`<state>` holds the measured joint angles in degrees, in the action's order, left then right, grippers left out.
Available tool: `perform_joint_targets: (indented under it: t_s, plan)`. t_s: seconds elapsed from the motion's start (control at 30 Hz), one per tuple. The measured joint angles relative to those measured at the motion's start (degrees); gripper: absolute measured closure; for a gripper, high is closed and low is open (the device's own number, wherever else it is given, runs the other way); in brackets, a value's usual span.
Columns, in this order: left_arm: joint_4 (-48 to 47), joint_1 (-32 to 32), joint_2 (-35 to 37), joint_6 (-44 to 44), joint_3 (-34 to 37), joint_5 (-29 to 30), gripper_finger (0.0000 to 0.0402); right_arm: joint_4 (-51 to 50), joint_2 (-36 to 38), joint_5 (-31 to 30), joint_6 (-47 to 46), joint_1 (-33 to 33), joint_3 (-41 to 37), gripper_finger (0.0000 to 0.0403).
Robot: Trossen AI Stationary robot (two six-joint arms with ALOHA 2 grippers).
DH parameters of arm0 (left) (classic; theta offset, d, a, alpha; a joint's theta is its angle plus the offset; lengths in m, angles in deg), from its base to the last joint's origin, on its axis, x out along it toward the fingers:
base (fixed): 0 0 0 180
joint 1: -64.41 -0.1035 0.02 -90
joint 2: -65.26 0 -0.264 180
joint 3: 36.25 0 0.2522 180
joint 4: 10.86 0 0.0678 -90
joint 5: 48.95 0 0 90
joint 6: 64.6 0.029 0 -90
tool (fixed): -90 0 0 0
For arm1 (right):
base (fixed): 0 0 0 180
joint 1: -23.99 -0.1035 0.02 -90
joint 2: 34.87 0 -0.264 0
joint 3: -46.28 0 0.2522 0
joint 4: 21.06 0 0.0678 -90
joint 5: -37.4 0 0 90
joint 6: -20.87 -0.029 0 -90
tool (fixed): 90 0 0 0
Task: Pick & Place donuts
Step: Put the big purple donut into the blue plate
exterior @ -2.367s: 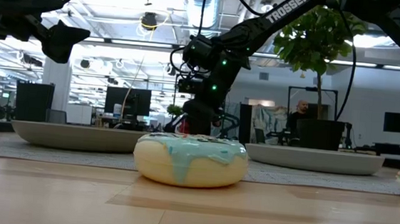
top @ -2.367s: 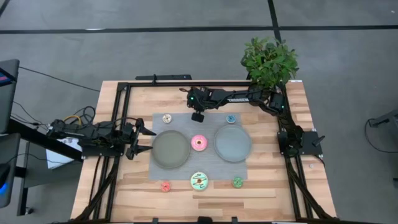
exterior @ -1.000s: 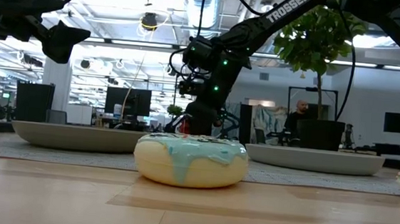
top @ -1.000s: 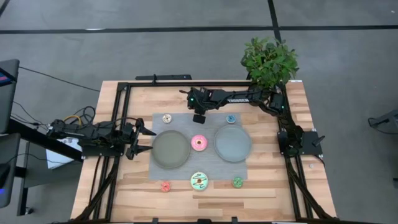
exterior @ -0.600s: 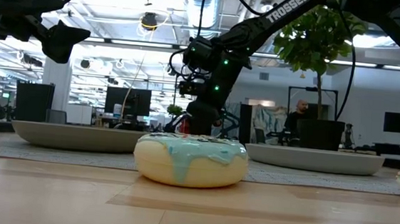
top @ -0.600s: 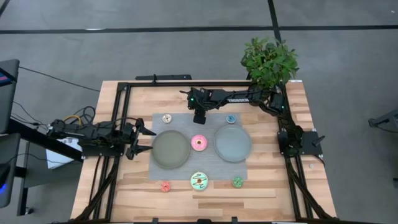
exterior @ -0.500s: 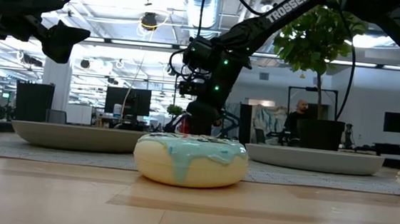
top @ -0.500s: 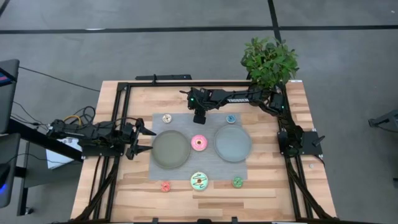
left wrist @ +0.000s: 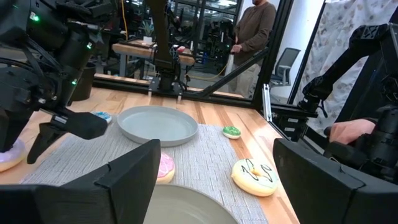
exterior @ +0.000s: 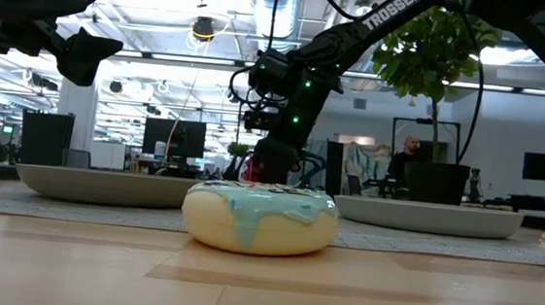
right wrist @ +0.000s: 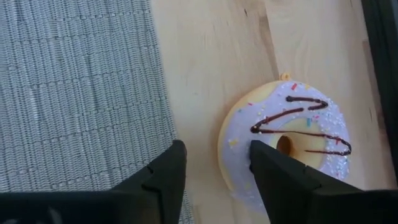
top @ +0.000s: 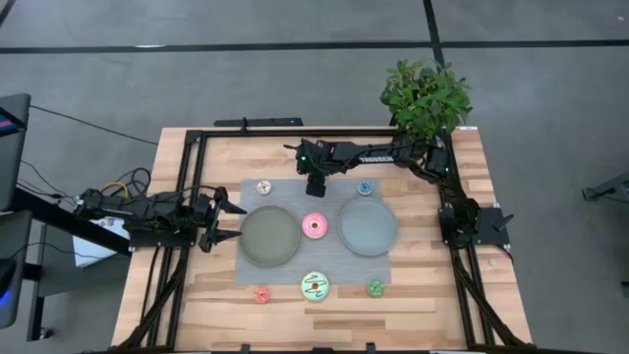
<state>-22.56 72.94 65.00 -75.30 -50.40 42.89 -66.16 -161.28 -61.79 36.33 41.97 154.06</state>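
You see two grey round plates (top: 270, 236) (top: 368, 227) on a grey mat (top: 295, 195), on the wooden table (top: 432, 295). A potted plant (top: 426, 96) stands at one corner.

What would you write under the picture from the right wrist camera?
The right gripper hangs open over a lilac sprinkled donut lying on the wooden table beside the grey mat.

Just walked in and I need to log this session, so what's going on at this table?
A two-armed robot is sorting toy donuts around two grey plates on a mat. The right gripper is down at the far edge of the table, right above the white-lilac donut, one finger over its rim and the other on the wood beside it; nothing is lifted. The left gripper waits open at the table's left side. The pink donut lies between the plates, which hold nothing.
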Motion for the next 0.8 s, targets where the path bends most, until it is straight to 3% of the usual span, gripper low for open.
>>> perform_joint_targets:
  t_s: [0.17,0.37,0.8]
  plan:
    - [0.01,0.00,-0.02,0.11,0.00,0.02,0.0097,-0.47,0.00,-1.35,0.00,-0.53,0.00,0.0210]
    - [0.00,0.01,-0.01,0.13,-0.01,0.02,0.0097,-0.47,0.00,-3.14,0.00,-0.82,0.00,0.0217]
    - [0.00,0.02,-0.02,0.15,0.01,0.02,0.0097,-0.39,0.00,1.33,0.00,0.16,0.00,0.0232]
